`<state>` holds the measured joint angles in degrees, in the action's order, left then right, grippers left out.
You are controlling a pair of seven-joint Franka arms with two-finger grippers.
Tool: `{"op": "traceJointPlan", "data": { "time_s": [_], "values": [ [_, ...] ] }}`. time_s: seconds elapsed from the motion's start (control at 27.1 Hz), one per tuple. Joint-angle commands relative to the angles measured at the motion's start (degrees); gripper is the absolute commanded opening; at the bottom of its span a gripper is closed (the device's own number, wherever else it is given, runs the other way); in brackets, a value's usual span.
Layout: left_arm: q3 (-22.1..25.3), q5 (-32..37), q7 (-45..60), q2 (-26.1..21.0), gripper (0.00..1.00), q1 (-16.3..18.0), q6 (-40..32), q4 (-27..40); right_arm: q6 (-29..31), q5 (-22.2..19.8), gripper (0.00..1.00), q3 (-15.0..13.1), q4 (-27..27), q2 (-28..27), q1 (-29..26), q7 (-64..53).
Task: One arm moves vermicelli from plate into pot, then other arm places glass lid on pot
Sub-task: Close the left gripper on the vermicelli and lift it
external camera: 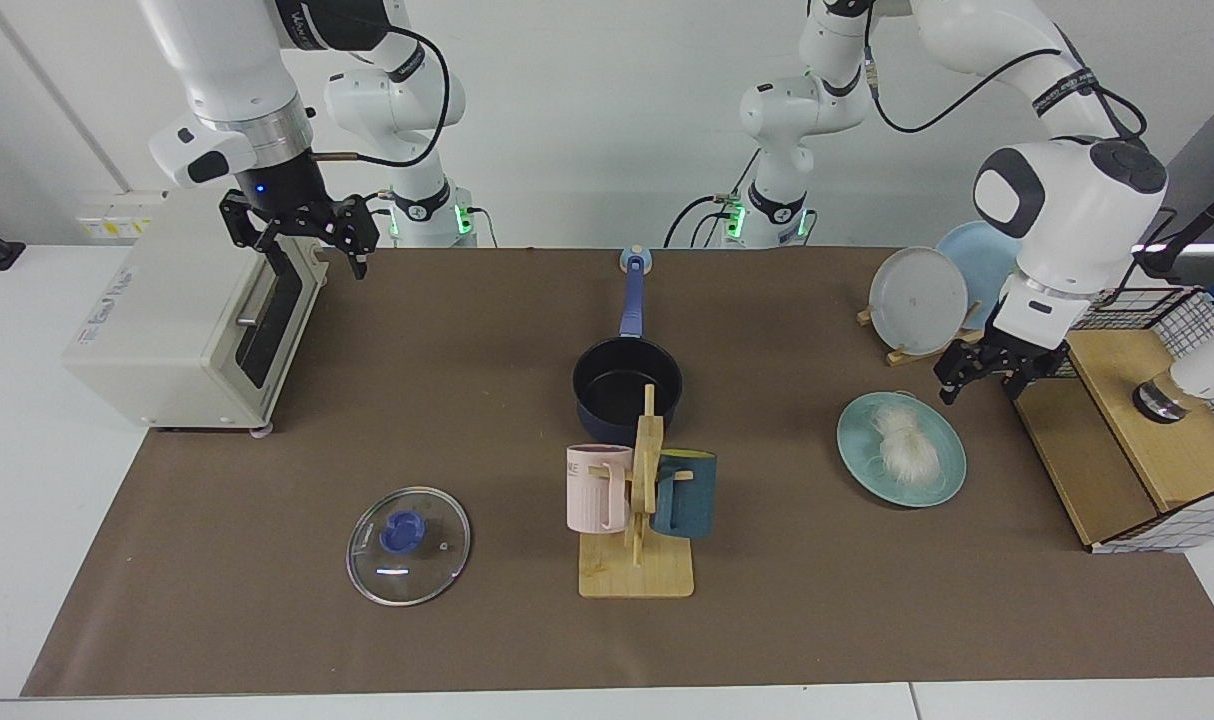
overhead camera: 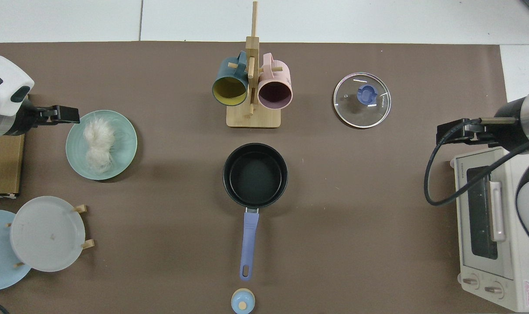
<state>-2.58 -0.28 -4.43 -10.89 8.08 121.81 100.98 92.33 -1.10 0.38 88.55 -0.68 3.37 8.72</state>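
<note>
Left gripper, fingers parted and empty, hangs just beyond the far right rim of the plate. Vermicelli lies on the plate, nearer the camera and slightly left of the fingers, long axis near-to-far (top view agrees). Pot empty at centre, handle pointing far. Right gripper waits spread by the toaster oven; glass lid near left.

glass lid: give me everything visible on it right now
The glass lid is round, clear glass in a metal rim, with a blue knob at its centre. It lies flat, knob up, on the brown mat, apart from the pot and the mug rack. Nothing touches it; no gripper is near.
</note>
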Motion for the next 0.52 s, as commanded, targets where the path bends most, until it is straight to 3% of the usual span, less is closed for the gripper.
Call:
{"op": "traceJointPlan", "data": {
  "time_s": [0.0,0.26,0.48],
  "values": [
    [-0.1,-0.2,0.0,-3.5,1.0,-0.2,3.2,-0.1,0.5,1.0,1.0,0.4,0.1,0.2,-0.9,-1.7],
    [-0.8,-0.2,3.8,-7.9,1.0,-0.9,6.9,0.7,0.5,1.0,1.0,0.4,0.1,0.2,-0.9,-1.7],
    [-0.8,-0.2,4.5,-8.5,1.0,-1.2,7.9,3.6,0.5,1.0,1.0,0.4,0.1,0.2,-0.9,-1.7]
  ]
}}
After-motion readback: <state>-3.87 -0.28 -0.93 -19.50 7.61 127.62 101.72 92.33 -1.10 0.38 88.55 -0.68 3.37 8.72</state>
